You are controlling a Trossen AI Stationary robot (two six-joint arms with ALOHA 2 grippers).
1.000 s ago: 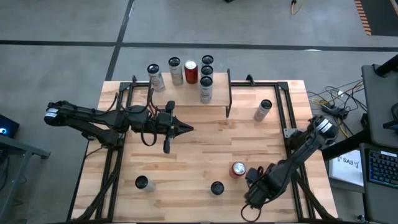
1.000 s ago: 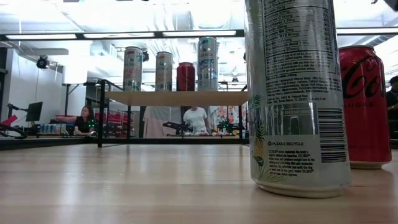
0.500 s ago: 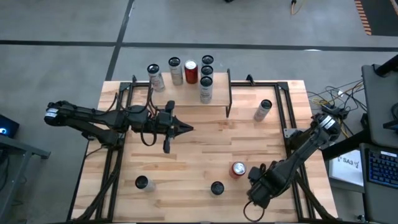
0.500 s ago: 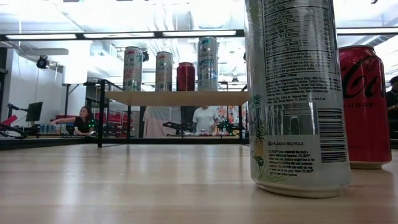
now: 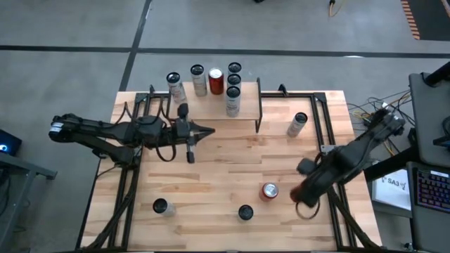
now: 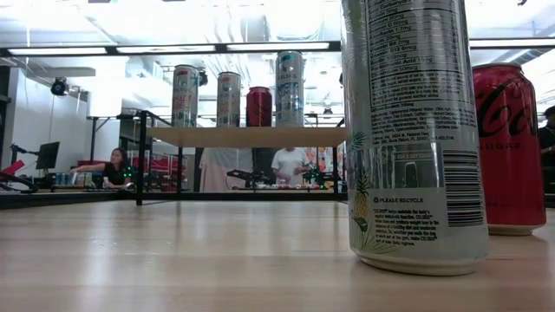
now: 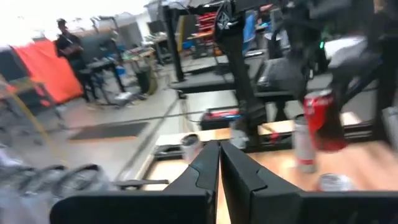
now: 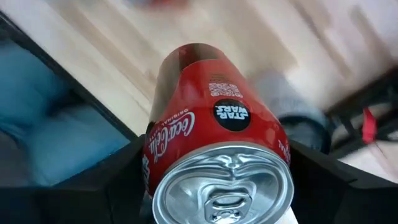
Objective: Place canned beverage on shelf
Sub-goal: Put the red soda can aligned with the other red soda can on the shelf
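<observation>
a: plank bench (image 5: 211,176), shelf (image 5: 211,105) at its far edge. where's the red can (image 5: 269,190)?

b: near edge, between the right gripper (image 5: 301,193) fingers, which look closed on it. the left gripper (image 5: 209,131) is pinched shut, idle.

a: next?

b: probably carry it to the shelf.

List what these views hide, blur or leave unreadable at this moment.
- Low view: the tall silver can fills the foreground and is cut off by the top edge. It hides the table behind it, and neither arm shows.
- Low view: only four cans show at the shelf. Any cans behind them are hidden.
- Left wrist view: motion blur makes the can labels beyond the left end effector unreadable.
- Right wrist view: the red can hides the table beneath it.
</observation>
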